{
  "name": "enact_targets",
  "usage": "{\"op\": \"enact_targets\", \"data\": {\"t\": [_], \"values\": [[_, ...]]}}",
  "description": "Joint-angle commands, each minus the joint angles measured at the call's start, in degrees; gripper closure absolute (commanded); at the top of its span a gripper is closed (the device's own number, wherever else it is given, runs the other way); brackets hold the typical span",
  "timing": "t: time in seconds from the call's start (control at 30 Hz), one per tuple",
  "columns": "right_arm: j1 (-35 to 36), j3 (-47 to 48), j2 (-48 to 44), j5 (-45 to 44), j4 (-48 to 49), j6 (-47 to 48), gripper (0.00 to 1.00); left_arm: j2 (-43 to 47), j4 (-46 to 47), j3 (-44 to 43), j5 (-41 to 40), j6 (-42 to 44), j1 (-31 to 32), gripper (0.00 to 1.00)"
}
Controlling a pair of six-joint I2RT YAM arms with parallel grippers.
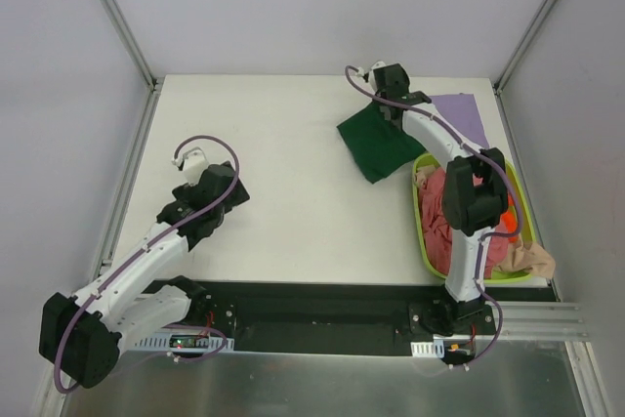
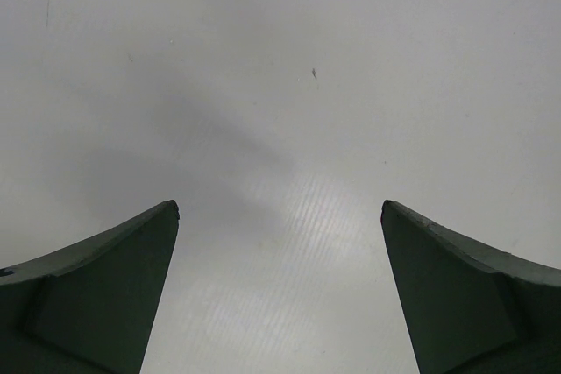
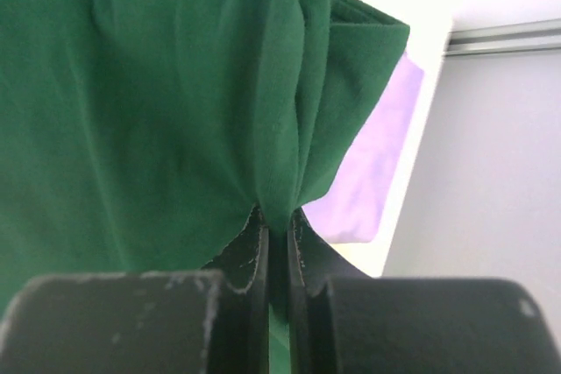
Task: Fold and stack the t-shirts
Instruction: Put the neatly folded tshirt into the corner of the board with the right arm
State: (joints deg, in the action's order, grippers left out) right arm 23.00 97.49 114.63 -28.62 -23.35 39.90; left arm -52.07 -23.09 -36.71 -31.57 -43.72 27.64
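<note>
Two arms | right gripper (image 3: 278, 225) pinching the dark green t-shirt (image 1: 379, 146) at 1 o'clock on the table (image 1: 283, 183), beside the lilac t-shirt (image 1: 461, 112) | left gripper (image 2: 280, 209) spread, empty, 9 o'clock | step: folding green | next: probably carry pinched edge across, lay flat

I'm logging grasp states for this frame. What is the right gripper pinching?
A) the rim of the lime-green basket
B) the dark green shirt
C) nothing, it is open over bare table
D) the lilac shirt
B: in the right wrist view the right gripper is closed on a bunched fold of the dark green shirt, while the lilac shirt lies beyond it, ungripped.
</note>
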Motion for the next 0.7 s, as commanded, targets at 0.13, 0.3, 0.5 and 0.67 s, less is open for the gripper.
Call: {"op": "enact_targets", "data": {"t": [0.13, 0.3, 0.5, 0.67], "values": [[-1.9, 8.0, 1.1, -9.7, 9.6, 11.3, 1.0, -4.5, -0.1, -5.9, -2.0, 2.8, -0.5, 0.01], [-2.2, 11.1, 1.3, -11.8, 8.9, 12.3, 1.0, -5.2, -0.1, -6.8, -0.8, 2.6, -0.5, 0.01], [-2.2, 15.7, 1.5, -14.4, 6.4, 13.4, 1.0, -4.3, -0.3, -6.4, 0.1, 2.5, -0.5, 0.01], [-2.5, 19.4, 2.1, -14.7, 5.9, 12.7, 1.0, -2.9, -0.4, -5.7, -0.1, 1.5, -0.5, 0.01]]}}
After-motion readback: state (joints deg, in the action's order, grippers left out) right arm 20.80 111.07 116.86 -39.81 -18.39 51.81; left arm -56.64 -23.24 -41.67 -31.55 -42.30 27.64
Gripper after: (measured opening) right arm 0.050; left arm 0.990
